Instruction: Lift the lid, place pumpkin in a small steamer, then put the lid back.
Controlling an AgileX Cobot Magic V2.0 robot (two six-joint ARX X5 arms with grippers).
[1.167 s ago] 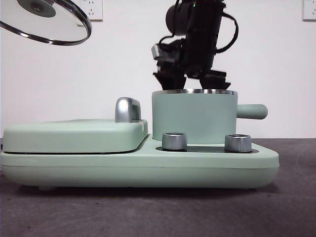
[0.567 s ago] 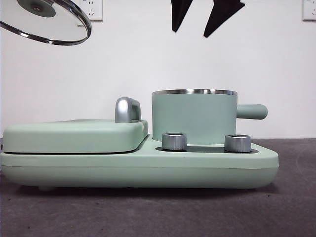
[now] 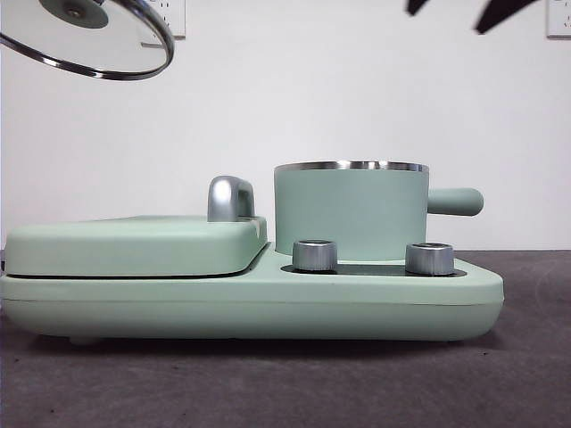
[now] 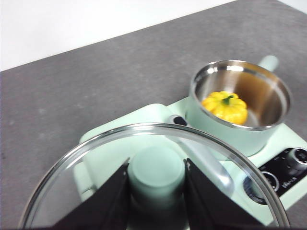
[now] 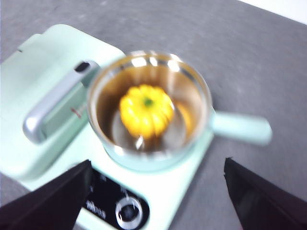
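With the pumpkin (image 5: pixel 146 109) now sitting in the steamer (image 3: pixel 351 209), the right gripper (image 3: pixel 464 9), jaws apart, is rising away while the left gripper (image 4: pixel 156 201) is keeping the lid (image 3: pixel 85 36) clamped aloft.

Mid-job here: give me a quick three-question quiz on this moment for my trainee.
1. True or false: the pumpkin sits inside the steamer.
2. Which gripper holds the lid? A) left B) right C) neither
3. Fill in: the right gripper hangs above the steamer with its jaws ____.

Key
1. True; both wrist views show it on the steamer's floor.
2. A; the left gripper clamps the lid's knob, holding it up beside the steamer.
3. Open, and holding nothing.
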